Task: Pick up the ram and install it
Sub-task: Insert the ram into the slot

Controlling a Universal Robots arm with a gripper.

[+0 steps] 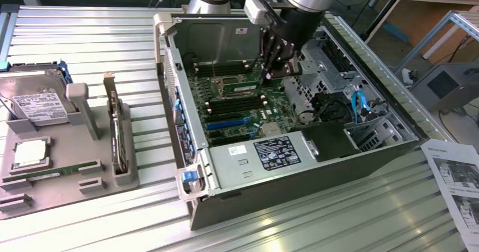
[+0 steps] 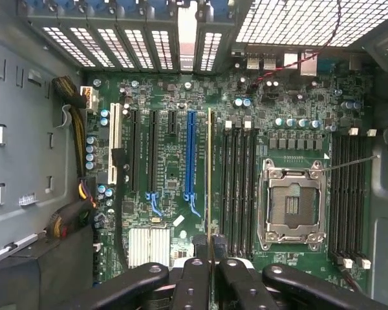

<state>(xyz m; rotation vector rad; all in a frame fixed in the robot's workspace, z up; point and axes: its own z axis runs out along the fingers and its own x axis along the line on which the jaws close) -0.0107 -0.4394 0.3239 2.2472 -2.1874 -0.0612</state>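
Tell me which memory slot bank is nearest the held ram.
The bank between the blue slot and the processor socket; the ram hangs right beside it, while the other bank lies beyond the socket.

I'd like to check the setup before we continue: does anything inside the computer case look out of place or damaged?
Only the processor socket stands out: it is empty, its thin latch lever swung aside. The memory stick in the gripper hangs straight, parallel to the memory slots. Nothing looks damaged.
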